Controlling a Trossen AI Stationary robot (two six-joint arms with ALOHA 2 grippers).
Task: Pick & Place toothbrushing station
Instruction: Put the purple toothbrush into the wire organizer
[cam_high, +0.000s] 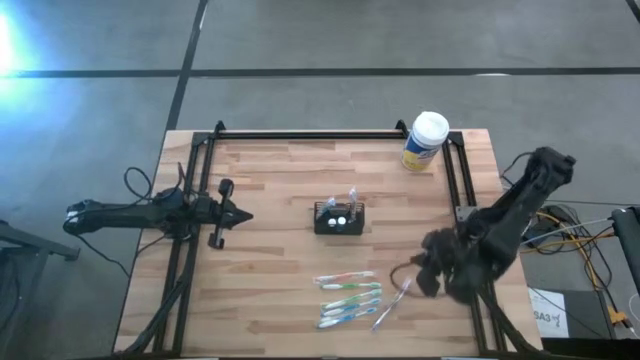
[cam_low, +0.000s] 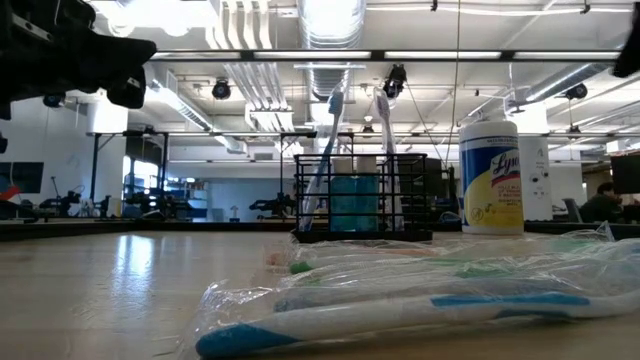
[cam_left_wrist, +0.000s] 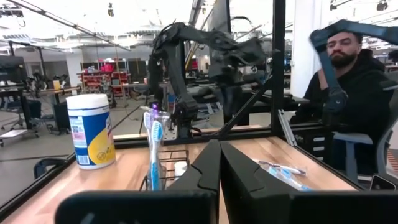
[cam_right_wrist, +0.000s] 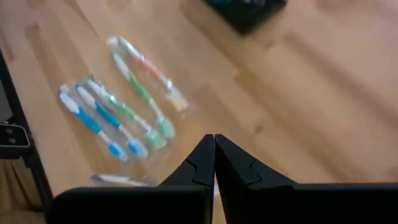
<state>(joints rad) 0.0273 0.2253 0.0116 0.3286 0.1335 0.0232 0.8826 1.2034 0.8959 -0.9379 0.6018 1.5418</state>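
Toothbrushing station (cam_high: 339, 218): black wire-mesh caddy, upright at mid-table, ungripped.

Nearest the front edge lies a loose row of wrapped toothbrushes (cam_high: 348, 297), slim plastic handles in glossy, crinkled clear film, with one more (cam_high: 392, 303) just beside them. The right gripper (cam_high: 428, 281) hangs above that cluster, fingers pressed together and empty. Behind the brushes stands the caddy: an open rectangular grid holding two upright brushes (cam_low: 355, 150) and two small teal bottles (cam_low: 354, 202). The left gripper (cam_high: 243, 216), likewise closed on nothing, sits level with it at the table's left. Farthest back is a yellow canister (cam_high: 424, 141), a smooth cylinder with a white lid. Risks, in my judgement: the slick film could slip from a pinch; a descent might scatter neighbouring brushes; a nudge could tip the light, top-heavy caddy.
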